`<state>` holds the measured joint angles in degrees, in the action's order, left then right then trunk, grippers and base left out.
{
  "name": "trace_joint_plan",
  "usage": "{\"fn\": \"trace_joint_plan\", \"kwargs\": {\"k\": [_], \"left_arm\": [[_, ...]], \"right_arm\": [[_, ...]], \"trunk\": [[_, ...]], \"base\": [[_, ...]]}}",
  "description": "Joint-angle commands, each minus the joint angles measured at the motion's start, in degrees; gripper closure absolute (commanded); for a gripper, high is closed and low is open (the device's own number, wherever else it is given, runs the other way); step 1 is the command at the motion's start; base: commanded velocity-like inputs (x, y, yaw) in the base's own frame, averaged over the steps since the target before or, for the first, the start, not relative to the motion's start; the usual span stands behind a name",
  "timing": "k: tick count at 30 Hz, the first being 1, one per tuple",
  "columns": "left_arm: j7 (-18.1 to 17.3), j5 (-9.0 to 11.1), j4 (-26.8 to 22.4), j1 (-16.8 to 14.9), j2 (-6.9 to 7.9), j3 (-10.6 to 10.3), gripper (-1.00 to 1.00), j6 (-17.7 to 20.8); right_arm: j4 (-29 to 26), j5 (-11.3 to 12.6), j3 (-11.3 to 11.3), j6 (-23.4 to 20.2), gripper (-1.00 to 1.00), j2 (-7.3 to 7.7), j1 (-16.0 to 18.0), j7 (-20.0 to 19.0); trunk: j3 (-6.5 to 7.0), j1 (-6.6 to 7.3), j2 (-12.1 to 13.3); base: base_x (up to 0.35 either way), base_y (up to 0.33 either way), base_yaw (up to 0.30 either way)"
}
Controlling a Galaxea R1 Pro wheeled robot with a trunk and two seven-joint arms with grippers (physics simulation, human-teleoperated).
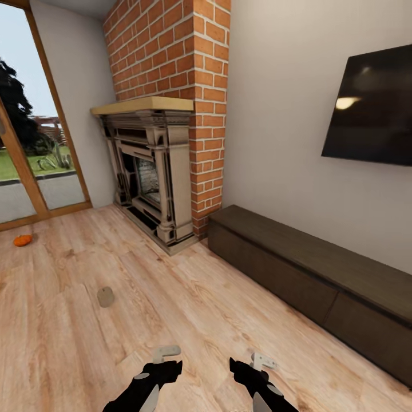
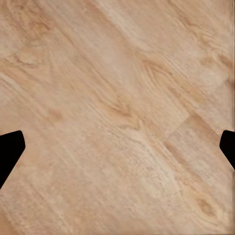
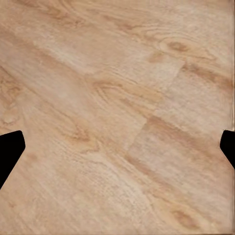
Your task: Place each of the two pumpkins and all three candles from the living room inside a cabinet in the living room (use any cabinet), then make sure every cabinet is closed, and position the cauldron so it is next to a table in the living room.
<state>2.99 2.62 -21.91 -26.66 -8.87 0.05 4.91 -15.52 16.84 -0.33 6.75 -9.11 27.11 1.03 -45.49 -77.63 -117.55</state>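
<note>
Both end effectors, left and right, are hanging spread and empty. Candle is lying lower left, pumpkin far left, cabinet shut at right. Risk: candle rolling away when nudged.

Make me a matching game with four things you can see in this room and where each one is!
Things:
1. pumpkin
2. candle
3. cabinet
4. TV

Places:
A. hanging on the wall
B. on the floor close to the glass door
C. along the wall, right of the brick fireplace
D. on the floor ahead of the left gripper

Pairs: 1-B, 2-D, 3-C, 4-A
</note>
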Motion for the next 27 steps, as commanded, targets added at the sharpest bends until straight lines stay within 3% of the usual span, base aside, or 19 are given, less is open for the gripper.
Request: {"fn": "trace_joint_plan", "kwargs": {"k": [1, 27], "left_arm": [[0.18, 0.28, -0.15, 0.00, -0.01, -0.02, -1.00, 0.36], [0.18, 0.28, -0.15, 0.02, -0.01, -0.05, -1.00, 0.29]], "right_arm": [[0.05, 0.21, -0.02, 0.19, -1.00, -0.03, 0.05, 0.11], [0.05, 0.22, -0.02, 0.19, -1.00, 0.00, 0.05, 0.11]], "trunk": [[-0.05, 0.01, -0.02], [-0.05, 0.01, -0.02]], "base": [[0.000, 0.088, -0.290], [0.075, 0.008, -0.290]]}}
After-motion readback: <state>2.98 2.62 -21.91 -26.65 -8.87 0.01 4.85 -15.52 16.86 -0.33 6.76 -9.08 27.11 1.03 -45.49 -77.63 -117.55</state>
